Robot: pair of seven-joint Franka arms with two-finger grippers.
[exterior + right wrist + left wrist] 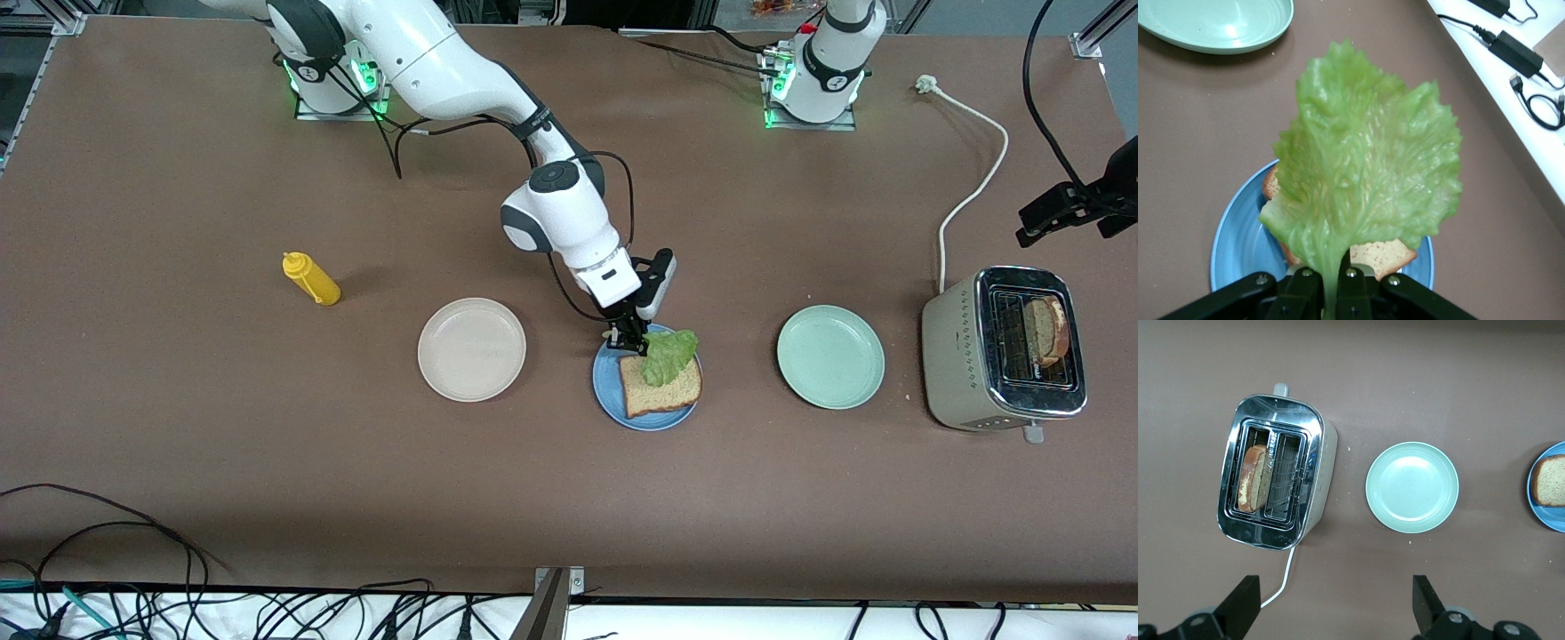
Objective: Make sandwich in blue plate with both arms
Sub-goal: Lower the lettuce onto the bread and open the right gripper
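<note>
Laying the lettuce (1365, 173) flat on the bread (661, 388) is the step in hand, and it looks about half done. The right gripper (628, 341) pinches the leaf by its stem end, low over the rim of the blue plate (610, 396), which sits mid-table between a white plate (471, 348) and a green plate (830, 356). One slice of bread already lies in the blue plate, and the leaf hangs above it, its free end drooping toward the slice.

To do this well, I would bring the stem end lower and over the slice before letting go, so the leaf settles centred rather than trailing off the rim.

The left gripper (1335, 603) waits with its fingers wide and empty, up over the table beside the toaster (1005, 348), where the second slice (1253, 478) stands in one slot at the table's end.
</note>
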